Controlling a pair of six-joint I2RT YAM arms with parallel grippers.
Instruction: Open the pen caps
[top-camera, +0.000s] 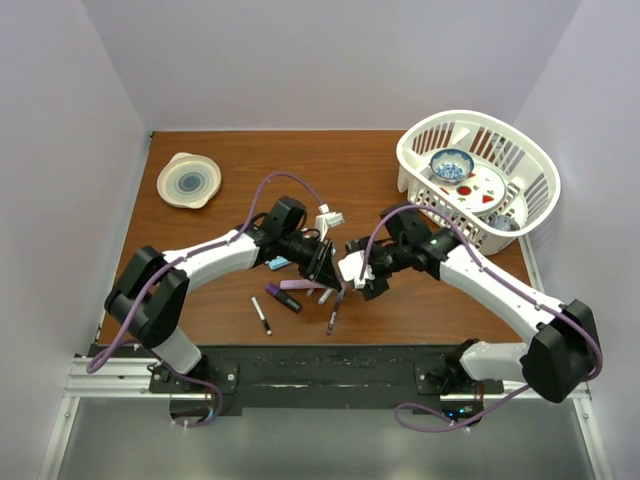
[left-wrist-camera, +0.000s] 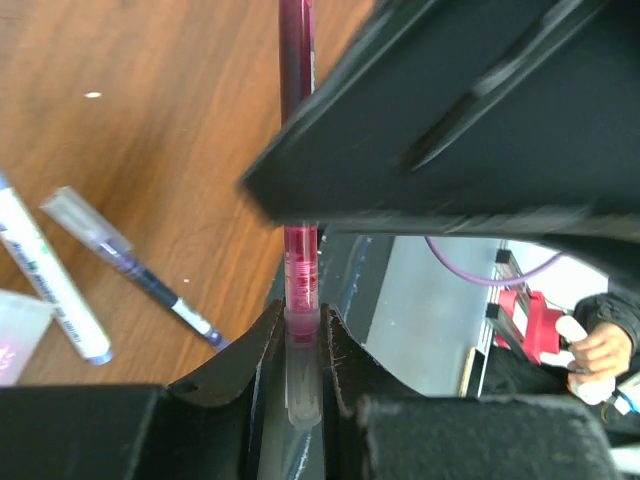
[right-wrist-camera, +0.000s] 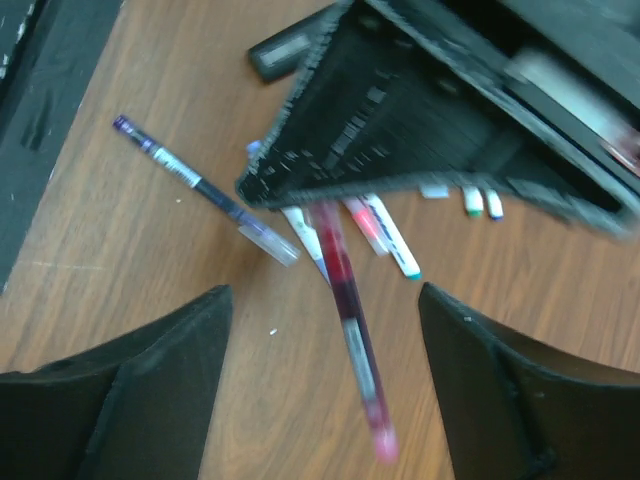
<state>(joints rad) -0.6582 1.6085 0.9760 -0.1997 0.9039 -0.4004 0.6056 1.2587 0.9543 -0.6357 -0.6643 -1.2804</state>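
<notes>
My left gripper (left-wrist-camera: 302, 322) is shut on the clear cap end of a slim red pen (left-wrist-camera: 296, 120), and the barrel points away from it above the table. In the right wrist view the red pen (right-wrist-camera: 348, 318) hangs blurred between my right gripper's (right-wrist-camera: 325, 292) open fingers (right-wrist-camera: 150, 385) without touching them. In the top view my left gripper (top-camera: 328, 268) and right gripper (top-camera: 368, 280) face each other closely. Other pens lie below them: a purple highlighter (top-camera: 300, 285), a black marker (top-camera: 283, 298) and a slim pen (top-camera: 262, 315). A capped blue pen (right-wrist-camera: 200, 185) lies nearby.
A white basket (top-camera: 540, 185) with a bowl and a plate stands at the back right. A round white-and-blue dish (top-camera: 188, 180) sits at the back left. White pens (right-wrist-camera: 395, 240) lie under my left gripper. The table's front edge (top-camera: 300, 345) is close.
</notes>
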